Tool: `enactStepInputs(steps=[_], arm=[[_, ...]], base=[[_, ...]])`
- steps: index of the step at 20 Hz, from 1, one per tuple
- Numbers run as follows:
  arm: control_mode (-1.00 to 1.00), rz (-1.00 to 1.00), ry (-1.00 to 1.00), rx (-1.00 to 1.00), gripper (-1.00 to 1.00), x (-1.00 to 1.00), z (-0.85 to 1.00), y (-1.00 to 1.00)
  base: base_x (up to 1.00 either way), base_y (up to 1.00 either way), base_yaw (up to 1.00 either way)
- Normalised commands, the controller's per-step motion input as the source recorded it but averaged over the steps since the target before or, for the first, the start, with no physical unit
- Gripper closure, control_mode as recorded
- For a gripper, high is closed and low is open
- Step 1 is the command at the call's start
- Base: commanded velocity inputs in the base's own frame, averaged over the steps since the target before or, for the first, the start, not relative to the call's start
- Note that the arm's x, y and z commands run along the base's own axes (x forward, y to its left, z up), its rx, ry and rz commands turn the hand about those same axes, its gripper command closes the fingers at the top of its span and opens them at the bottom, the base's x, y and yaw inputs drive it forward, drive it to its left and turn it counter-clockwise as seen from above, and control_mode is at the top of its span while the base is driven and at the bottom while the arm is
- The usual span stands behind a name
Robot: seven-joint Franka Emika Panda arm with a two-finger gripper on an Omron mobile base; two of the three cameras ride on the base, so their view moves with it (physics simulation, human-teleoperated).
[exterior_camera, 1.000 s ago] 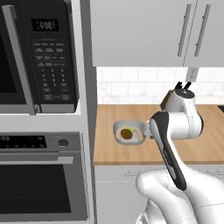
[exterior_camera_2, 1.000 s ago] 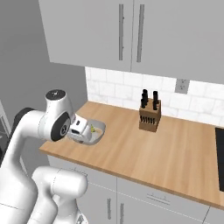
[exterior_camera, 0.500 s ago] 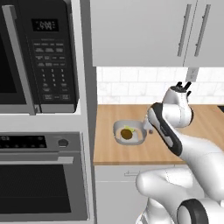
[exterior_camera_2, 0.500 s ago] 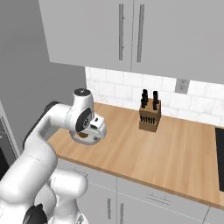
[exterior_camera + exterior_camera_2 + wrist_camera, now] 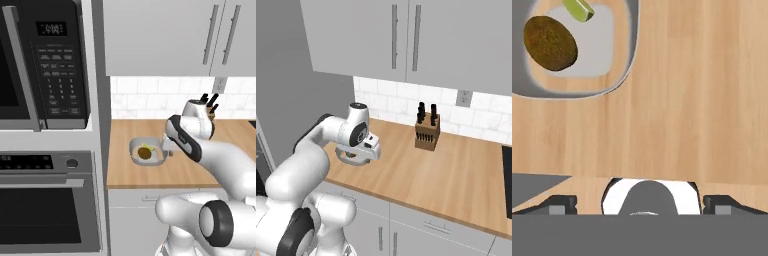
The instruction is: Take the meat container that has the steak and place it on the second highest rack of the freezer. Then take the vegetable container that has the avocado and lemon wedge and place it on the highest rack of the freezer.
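The vegetable container [image 5: 136,148] is a shallow pale-grey tub on the wooden counter, near the oven column. In it lie the dark brown avocado [image 5: 550,43] and the yellow-green lemon wedge [image 5: 578,9]; the avocado [image 5: 145,153] also shows from the left base view. My gripper [image 5: 168,145] hangs low over the counter, just right of the tub, pointing down. It is open, fingertips [image 5: 562,204] wide apart over bare wood, with the tub's rim [image 5: 632,45] up and to the left. From the right, my gripper [image 5: 370,148] partly covers the tub [image 5: 351,159]. The meat container, steak, freezer and racks are out of view.
A wooden knife block [image 5: 427,131] stands at the back of the counter by the tiled wall. A microwave [image 5: 45,65] and a wall oven [image 5: 45,210] fill the tall column to the left. Grey cabinets [image 5: 406,35] hang overhead. A dark cooktop edge [image 5: 507,175] lies far right.
My arm has reached forward and down, bringing the hand from above the counter to just beside the tub. The jaws stayed open and the tub has not moved.
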Motion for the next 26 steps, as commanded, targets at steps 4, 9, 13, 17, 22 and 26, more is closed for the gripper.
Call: enactStepInputs(steps=[4, 9, 13, 17, 22, 26], arm=[[-1.0, 0.0, 0.01, 0.0, -1.0, 0.34, -0.25, 0.03], [-1.0, 0.0, 0.02, 0.0, -1.0, 0.62, -0.03, 0.15], [-1.0, -0.04, 0.0, 0.0, -1.0, 0.58, -0.15, 0.04], [-1.0, -0.02, 0.0, 0.01, -1.0, 0.12, -0.43, 0.0], [-1.0, 0.0, 0.0, 0.03, -1.0, 0.0, -0.56, 0.0], [-1.0, 0.0, 0.0, 0.01, -1.0, 0.0, -0.54, 0.0]], base=[[0.0, 0.0, 0.0], [0.0, 0.0, 0.0], [0.0, 0.0, 0.0], [0.0, 0.0, 0.0], [0.0, 0.0, 0.0], [0.0, 0.0, 0.0]])
